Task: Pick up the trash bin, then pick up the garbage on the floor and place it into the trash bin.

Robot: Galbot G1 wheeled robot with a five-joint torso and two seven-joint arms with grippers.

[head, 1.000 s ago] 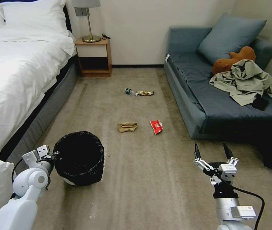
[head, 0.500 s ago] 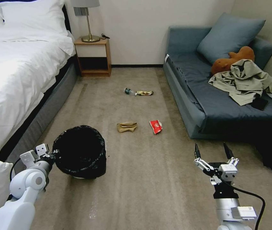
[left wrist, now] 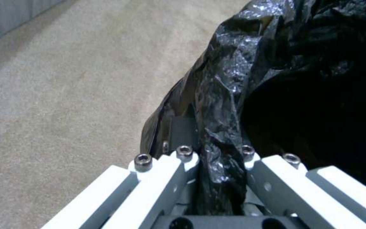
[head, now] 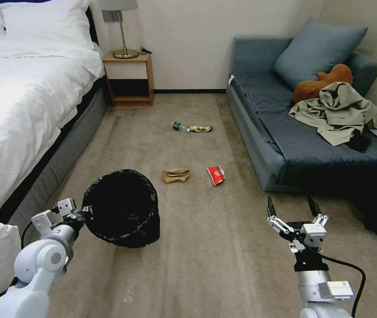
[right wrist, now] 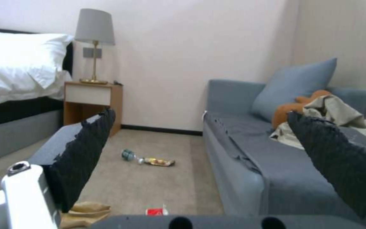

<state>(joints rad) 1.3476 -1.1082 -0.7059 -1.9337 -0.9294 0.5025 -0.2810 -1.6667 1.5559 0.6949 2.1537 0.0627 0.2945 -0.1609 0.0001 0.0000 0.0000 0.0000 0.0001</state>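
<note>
The trash bin (head: 124, 207), lined with crinkly black plastic, hangs tilted just above the carpet at lower left. My left gripper (head: 82, 213) is shut on its near rim; the left wrist view shows the black bag (left wrist: 221, 127) pinched between the white fingers (left wrist: 179, 178). The garbage lies farther off on the floor: a crumpled brown paper bag (head: 176, 175), a red packet (head: 216, 175), a gold wrapper (head: 200, 128) and a small bottle (head: 178, 126). My right gripper (head: 291, 207) hovers open at lower right, short of the packet, its black fingers (right wrist: 85, 149) wide apart.
A white bed (head: 24, 101) runs along the left and a blue sofa (head: 294, 141) along the right, with clothing (head: 338, 110) and a plush toy (head: 323, 81) on it. A nightstand with a lamp (head: 128, 77) stands at the back wall. Carpet lies open between them.
The left gripper has lifted the bin off the floor and carried it forward and to the right, tilting it. The right gripper has risen slightly.
</note>
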